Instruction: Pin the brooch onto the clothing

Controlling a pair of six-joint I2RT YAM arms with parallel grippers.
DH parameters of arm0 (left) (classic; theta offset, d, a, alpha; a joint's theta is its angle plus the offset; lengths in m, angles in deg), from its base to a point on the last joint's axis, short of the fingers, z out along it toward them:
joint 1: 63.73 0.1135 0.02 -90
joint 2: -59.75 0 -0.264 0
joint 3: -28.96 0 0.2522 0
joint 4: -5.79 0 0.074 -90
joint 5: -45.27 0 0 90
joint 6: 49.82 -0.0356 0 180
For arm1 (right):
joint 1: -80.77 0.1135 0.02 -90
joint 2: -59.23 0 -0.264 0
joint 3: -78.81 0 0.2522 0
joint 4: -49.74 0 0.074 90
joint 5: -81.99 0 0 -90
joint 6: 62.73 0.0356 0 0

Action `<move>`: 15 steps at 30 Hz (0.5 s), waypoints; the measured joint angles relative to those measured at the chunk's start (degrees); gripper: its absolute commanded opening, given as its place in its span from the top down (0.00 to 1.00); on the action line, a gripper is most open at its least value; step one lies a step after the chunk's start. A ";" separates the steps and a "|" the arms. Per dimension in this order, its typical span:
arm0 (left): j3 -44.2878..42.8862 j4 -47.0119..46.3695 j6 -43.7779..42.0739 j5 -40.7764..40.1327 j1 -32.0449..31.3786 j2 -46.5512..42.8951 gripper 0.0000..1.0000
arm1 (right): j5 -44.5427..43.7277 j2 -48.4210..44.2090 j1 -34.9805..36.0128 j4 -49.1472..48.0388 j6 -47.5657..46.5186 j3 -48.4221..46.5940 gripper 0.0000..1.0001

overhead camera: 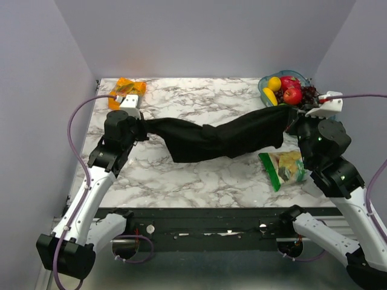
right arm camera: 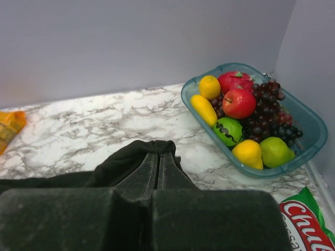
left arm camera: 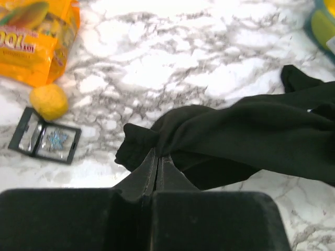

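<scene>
Clothing (overhead camera: 224, 138), bunched into a narrow band, spans between both grippers with its long axis running left to right. Left gripper (left arm camera: 157, 152) is clamped on one end, right gripper (right arm camera: 158, 157) on the other. Fruit basket (right arm camera: 310, 123) sits ahead-right of the right gripper.

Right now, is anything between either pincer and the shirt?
Nothing visible. The left pincer is shut on one end of the shirt and the right pincer on the other, with the cloth stretched between them.
</scene>
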 measured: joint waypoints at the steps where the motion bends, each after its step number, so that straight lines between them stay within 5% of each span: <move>1: 1.62 0.79 0.39 -0.61 -0.04 -1.16 0.46 | -0.15 -0.94 0.00 -0.33 0.20 1.18 0.99; 2: 2.73 1.62 0.61 -1.05 -0.07 -1.40 0.30 | -0.39 -2.14 0.00 -0.42 0.52 2.58 0.99; 4: 5.81 4.37 1.73 -1.90 -0.15 -1.36 0.17 | -0.90 -4.17 0.00 -0.72 1.77 6.58 0.99; 11: 13.49 8.55 5.20 0.46 -1.27 -7.23 0.10 | -1.31 -7.15 0.02 2.99 8.83 21.24 0.99; 15: 11.04 3.93 6.34 4.52 -7.69 -4.39 0.11 | -1.22 -8.26 0.00 5.03 12.72 24.83 0.99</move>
